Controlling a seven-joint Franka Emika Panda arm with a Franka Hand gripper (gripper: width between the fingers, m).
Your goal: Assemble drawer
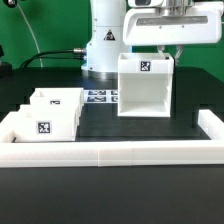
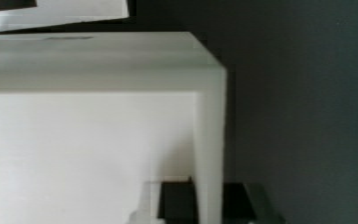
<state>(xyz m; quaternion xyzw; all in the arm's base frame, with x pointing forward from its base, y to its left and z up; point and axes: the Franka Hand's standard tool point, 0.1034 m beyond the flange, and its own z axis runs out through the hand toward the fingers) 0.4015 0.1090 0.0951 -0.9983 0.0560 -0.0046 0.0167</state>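
Note:
The tall white box shell (image 1: 145, 88) stands upright at the middle of the black table, its open side towards the camera and a square tag on its front top strip. My gripper (image 1: 170, 51) is over the shell's corner on the exterior view's right. In the wrist view the two black fingers (image 2: 172, 205) sit on either side of the shell's thin side wall (image 2: 206, 140) and look closed on it; my gripper (image 2: 208, 206) is centred there. Two small white trays (image 1: 58, 103) (image 1: 42, 124) with tags sit one behind the other on the exterior view's left.
The marker board (image 1: 100, 97) lies flat between the trays and the shell. A long low white wall (image 1: 110, 152) borders the table's front and both sides. The robot's base (image 1: 100, 50) stands behind. A blurred white piece (image 2: 51, 12) shows at the wrist view's edge.

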